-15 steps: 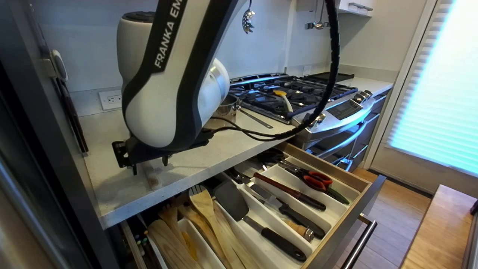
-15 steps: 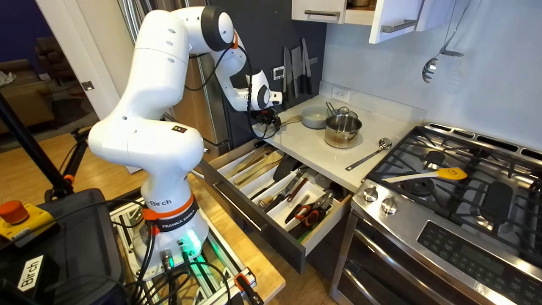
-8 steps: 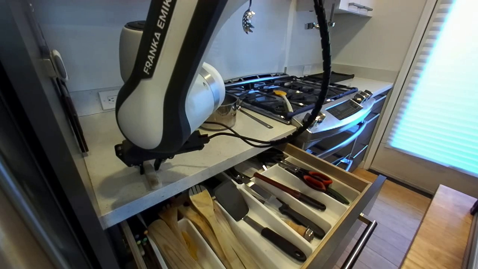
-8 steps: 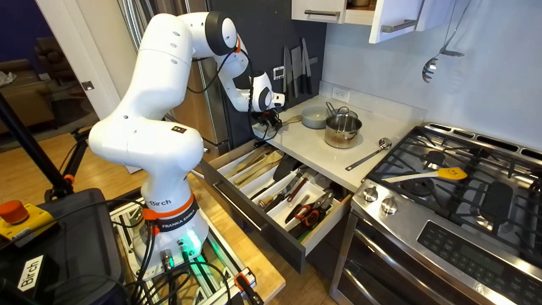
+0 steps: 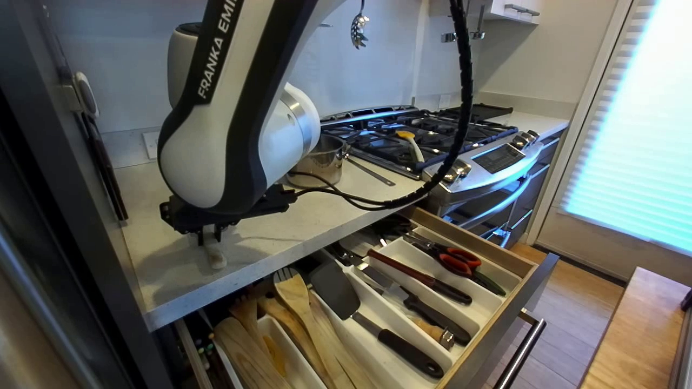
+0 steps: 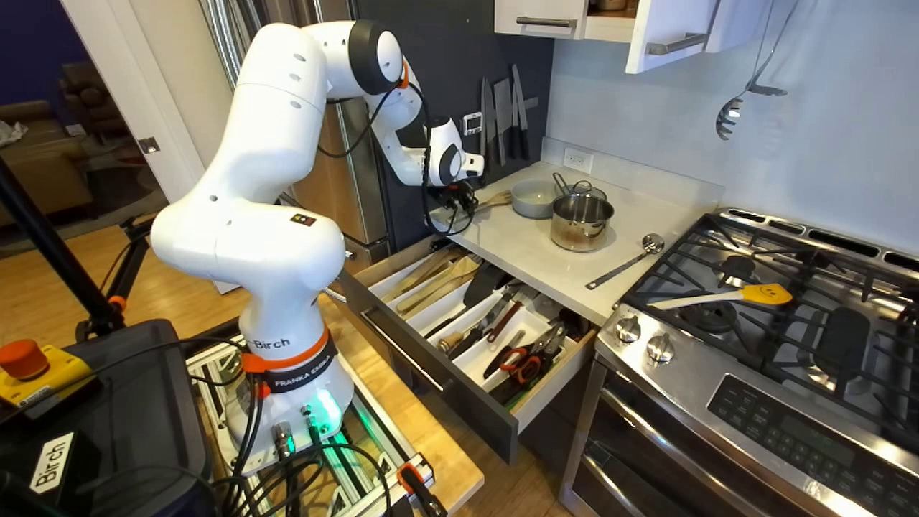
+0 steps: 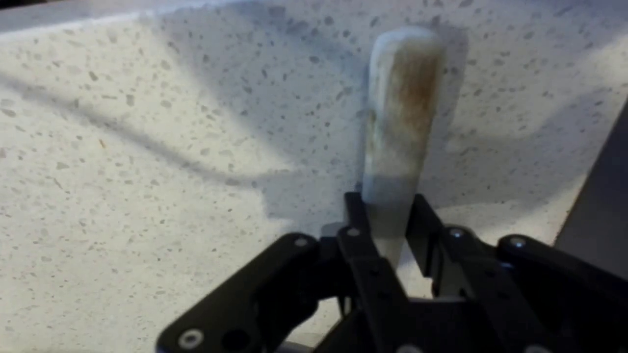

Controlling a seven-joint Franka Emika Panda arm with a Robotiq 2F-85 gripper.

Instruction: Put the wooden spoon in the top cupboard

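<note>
The pale wooden spoon (image 7: 405,108) lies along the countertop, the rounded end of its handle stained brown. My gripper (image 7: 386,198) is shut on that handle, one black finger against each side. In an exterior view the same gripper (image 5: 209,236) sits low over the counter near its front edge, and the handle end of the spoon (image 5: 216,258) sticks out below it. The spoon's far end (image 6: 499,199) shows beside the grey pan in an exterior view. Whether the handle touches the counter I cannot tell. The top cupboard (image 6: 669,36) has one white door standing ajar.
Below the counter edge an open drawer (image 5: 489,329) holds wooden utensils, a black spatula (image 5: 335,289) and red-handled scissors (image 5: 459,260). A grey pan (image 6: 533,199), a steel pot (image 6: 580,226) and a ladle (image 6: 650,244) stand or lie on the counter. The dark wall with knives (image 6: 502,118) is close by.
My gripper's fingers have come together onto the spoon's handle. In an exterior view, the gripper and the handle end have shifted slightly left over the last half second.
</note>
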